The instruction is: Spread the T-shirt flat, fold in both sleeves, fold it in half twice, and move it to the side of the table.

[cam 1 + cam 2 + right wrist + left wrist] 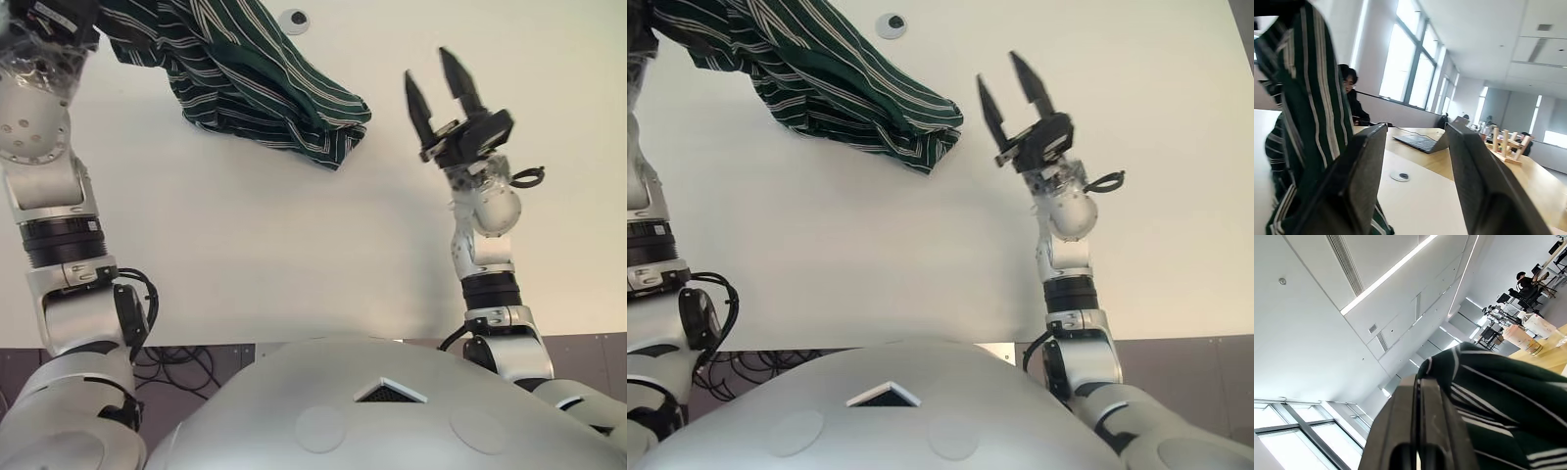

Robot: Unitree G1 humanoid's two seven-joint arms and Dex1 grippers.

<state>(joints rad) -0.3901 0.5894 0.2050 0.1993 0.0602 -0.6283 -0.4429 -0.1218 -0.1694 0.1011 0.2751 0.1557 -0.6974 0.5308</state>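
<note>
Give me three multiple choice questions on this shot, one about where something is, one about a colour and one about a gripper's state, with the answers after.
1. Where is the T-shirt?
A. Folded at the near edge
B. Bunched, held up by the left gripper over the far left of the table
C. Spread flat in the middle

2. What colour is the T-shirt?
A. Dark green with white stripes
B. Plain red
C. Blue with dots

3. How is the right gripper?
A. Shut on a sleeve
B. Shut on nothing
C. Open, holding nothing

Answers:
1 B: the left wrist view shows the fingers closed on striped cloth.
2 A: the stripes show in both eye views.
3 C: its fingers stand apart, to the right of the shirt and clear of it.
</note>
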